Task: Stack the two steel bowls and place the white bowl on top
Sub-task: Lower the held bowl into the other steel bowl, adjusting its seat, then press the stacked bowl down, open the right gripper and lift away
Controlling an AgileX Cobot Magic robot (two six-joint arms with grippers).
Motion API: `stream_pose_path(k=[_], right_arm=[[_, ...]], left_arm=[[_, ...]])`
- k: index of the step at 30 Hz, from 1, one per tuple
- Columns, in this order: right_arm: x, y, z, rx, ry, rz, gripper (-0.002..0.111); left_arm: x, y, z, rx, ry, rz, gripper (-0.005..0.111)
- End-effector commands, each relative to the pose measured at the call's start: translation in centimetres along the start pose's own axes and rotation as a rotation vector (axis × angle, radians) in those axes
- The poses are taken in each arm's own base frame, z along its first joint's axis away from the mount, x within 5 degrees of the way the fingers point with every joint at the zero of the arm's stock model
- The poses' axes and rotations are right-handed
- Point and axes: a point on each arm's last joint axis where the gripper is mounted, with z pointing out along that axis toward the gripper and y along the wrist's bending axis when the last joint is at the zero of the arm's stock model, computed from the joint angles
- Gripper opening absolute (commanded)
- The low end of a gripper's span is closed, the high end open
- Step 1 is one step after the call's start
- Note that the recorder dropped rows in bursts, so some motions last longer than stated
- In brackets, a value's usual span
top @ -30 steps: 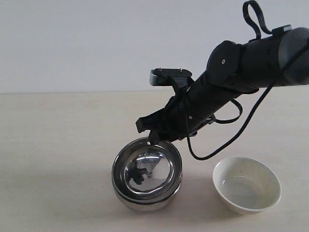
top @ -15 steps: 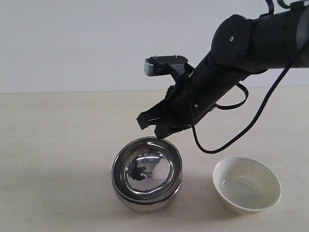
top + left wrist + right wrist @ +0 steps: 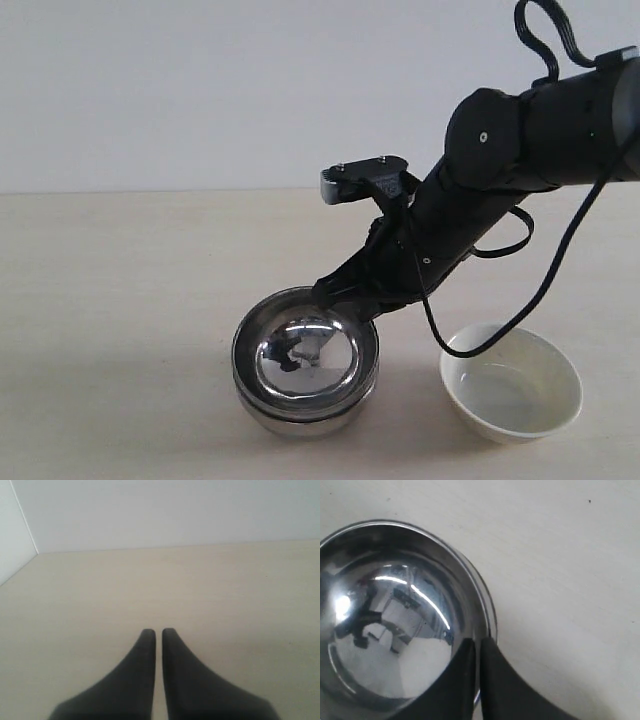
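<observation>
- Two round, mirror-shiny stainless steel bowls [image 3: 305, 360] sit nested one inside the other, well forward of the bench's [image 3: 120, 280] far edge and about midway between its left and right edges. Judged: the first stacking step is done.
- The plain glossy cream-white round bowl [image 3: 510, 385] stands alone toward the near right corner, near the steel bowls but apart from them. Judged: the white bowl is not yet on the stack, and that is the one step left.
- Contents: the upper steel bowl [image 3: 395, 620] shows only reflections. The white bowl looks empty.
- Right gripper [image 3: 335, 297]: jaws drawn together with only a thin slit between them. Its tips [image 3: 479, 644] are at the stack's rim on the back right side. Contact with the rim cannot be told.
- Left gripper [image 3: 158, 632]: jaws likewise nearly closed, holding nothing, over bare bench.
</observation>
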Motion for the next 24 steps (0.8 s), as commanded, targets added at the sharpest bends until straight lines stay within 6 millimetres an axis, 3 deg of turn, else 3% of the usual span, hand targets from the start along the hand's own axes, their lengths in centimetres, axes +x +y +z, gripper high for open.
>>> stream_pose_path(k=[1, 7, 15, 18, 24], right_arm=[[0.2, -0.3, 0.9, 0.014, 0.01, 0.017, 0.0], [0.3, -0.4, 1.3, 0.012, 0.012, 0.03, 0.0], [-0.6, 0.5, -1.1, -0.041, -0.072, 0.074, 0.0], [-0.7, 2.5, -1.2, -0.152, -0.09, 0.052, 0.0], [-0.7, 6.6, -0.2, -0.179, -0.133, -0.048, 0.0]], left_arm=[[0.1, 0.0, 0.0, -0.002, 0.001, -0.014, 0.004], [0.1, 0.0, 0.0, -0.002, 0.001, -0.014, 0.004], [0.1, 0.0, 0.0, -0.002, 0.001, -0.014, 0.004], [0.1, 0.0, 0.0, -0.002, 0.001, -0.014, 0.004], [0.1, 0.0, 0.0, -0.002, 0.001, -0.014, 0.004]])
